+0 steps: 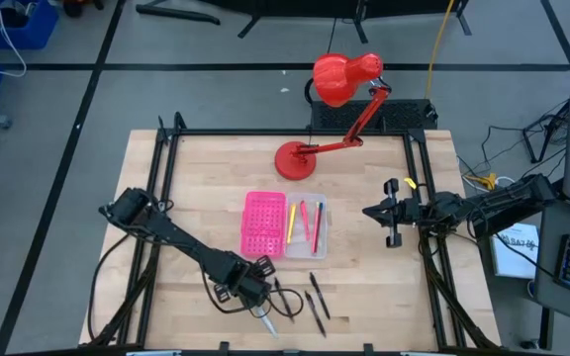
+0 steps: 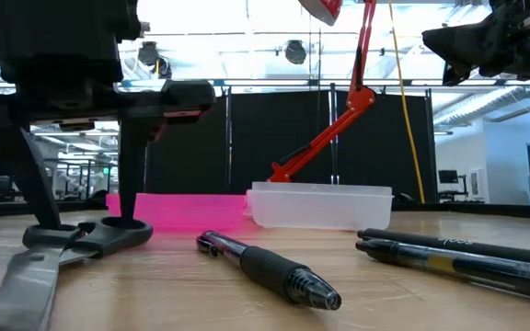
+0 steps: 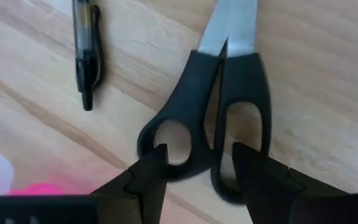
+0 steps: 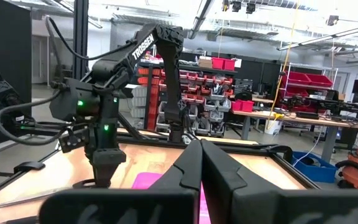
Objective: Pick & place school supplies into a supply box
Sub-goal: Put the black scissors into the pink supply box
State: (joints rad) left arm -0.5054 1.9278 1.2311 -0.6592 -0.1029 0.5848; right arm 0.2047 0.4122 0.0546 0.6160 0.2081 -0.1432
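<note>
Scissors (image 3: 211, 118) between left end effector (image 3: 197, 168) fingers

The word "TROSSEN" is read in white capitals on the upper link of the left arm (image 4: 143, 45), which is seen across the table in the right wrist view, above the green indicator lights lower on that arm. Faint light lettering is made out on the barrel of the black pen (image 2: 458, 241) lying just right of the supply box (image 2: 320, 204) in the low view, but it is too small to be read. Print on the paper (image 1: 516, 247) lying off the table beyond the right arm cannot be read either.
</note>
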